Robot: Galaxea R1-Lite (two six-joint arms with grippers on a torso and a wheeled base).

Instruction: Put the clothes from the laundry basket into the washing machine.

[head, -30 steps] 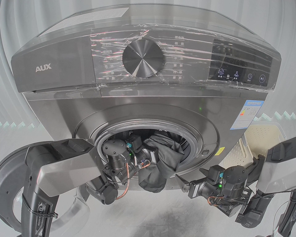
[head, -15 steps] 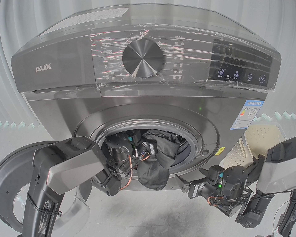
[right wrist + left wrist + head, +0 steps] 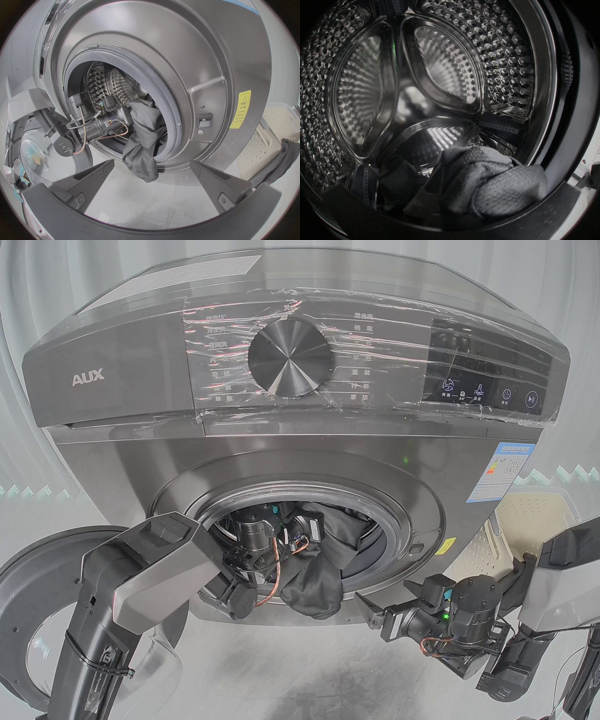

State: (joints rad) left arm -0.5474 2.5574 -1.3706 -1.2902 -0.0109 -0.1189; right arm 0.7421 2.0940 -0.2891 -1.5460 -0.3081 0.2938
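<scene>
One dark garment point(image 3: 315, 580) bunches against my left gripper point(image 3: 309, 530) at the mouth of the drum point(image 3: 362, 93); that gripper is clamped on it. Half hangs below it over the door rim point(image 3: 175, 125). It looks soft, light and floppy, so I'd take a thick fold. My right gripper point(image 3: 370, 612) is spread and empty, with the laundry basket point(image 3: 531, 515) behind it.

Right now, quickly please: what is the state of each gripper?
Left gripper: clamped on the dark garment at the washing machine opening.
Right gripper: open, holding nothing.
</scene>
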